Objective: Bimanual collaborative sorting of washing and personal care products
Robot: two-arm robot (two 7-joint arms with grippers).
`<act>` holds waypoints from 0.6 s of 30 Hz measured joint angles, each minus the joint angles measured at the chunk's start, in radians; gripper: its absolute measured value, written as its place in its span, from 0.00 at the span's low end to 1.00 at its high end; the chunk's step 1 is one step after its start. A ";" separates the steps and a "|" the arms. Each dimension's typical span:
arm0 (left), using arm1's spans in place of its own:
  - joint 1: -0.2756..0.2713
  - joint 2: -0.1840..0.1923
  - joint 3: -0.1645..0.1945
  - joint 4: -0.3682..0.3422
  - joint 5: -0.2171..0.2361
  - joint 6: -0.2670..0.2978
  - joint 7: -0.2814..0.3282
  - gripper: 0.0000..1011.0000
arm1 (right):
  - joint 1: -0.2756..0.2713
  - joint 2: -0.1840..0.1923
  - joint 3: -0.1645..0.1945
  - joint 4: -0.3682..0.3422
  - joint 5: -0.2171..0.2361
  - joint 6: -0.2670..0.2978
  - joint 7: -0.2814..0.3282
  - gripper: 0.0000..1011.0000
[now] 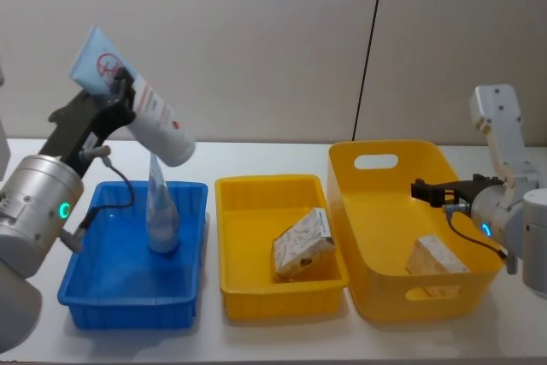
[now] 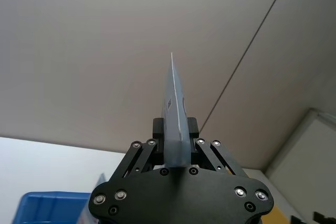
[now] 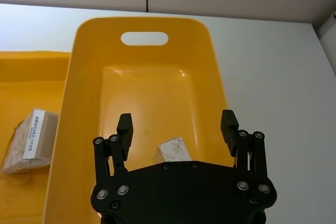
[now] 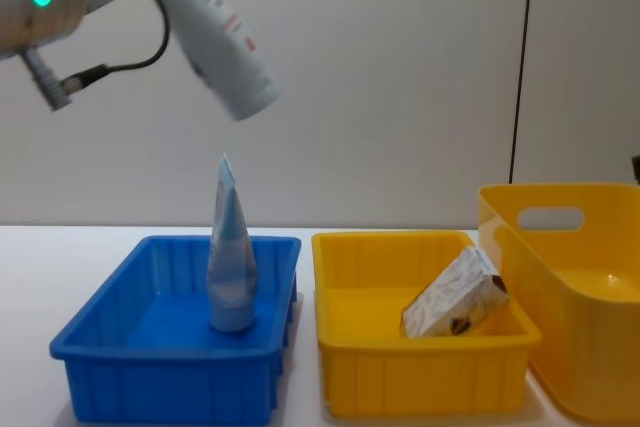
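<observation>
Left gripper [image 1: 118,91] pinching tapered tube [image 1: 161,124] | right gripper [image 3: 176,121] spread over glossy yellow bin [image 3: 84,103]

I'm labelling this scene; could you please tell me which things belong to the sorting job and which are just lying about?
Belonging: pale blue squeeze tube in left hand; second tube, upright; cream cardboard carton; second carton.
Also belonging, as containers: blue plastic bin, shallow yellow tray, yellow handled tub below the open right hand.

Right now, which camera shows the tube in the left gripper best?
The head view: the held tube shows whole, crimped end to cap, with the left gripper shut near its crimped end. The chest view cuts off its top, and the left wrist view sees it edge-on.
</observation>
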 joint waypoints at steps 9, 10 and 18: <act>-0.003 -0.026 0.033 -0.007 -0.030 0.005 -0.015 0.22 | 0.014 0.028 -0.053 0.006 -0.023 -0.044 0.039 0.99; -0.003 -0.027 0.037 -0.007 -0.031 0.005 -0.016 0.22 | 0.018 0.035 -0.066 0.008 -0.028 -0.053 0.051 0.99; -0.002 -0.034 0.069 0.006 -0.032 -0.003 -0.021 0.22 | 0.040 0.073 -0.134 0.016 -0.053 -0.099 0.113 0.99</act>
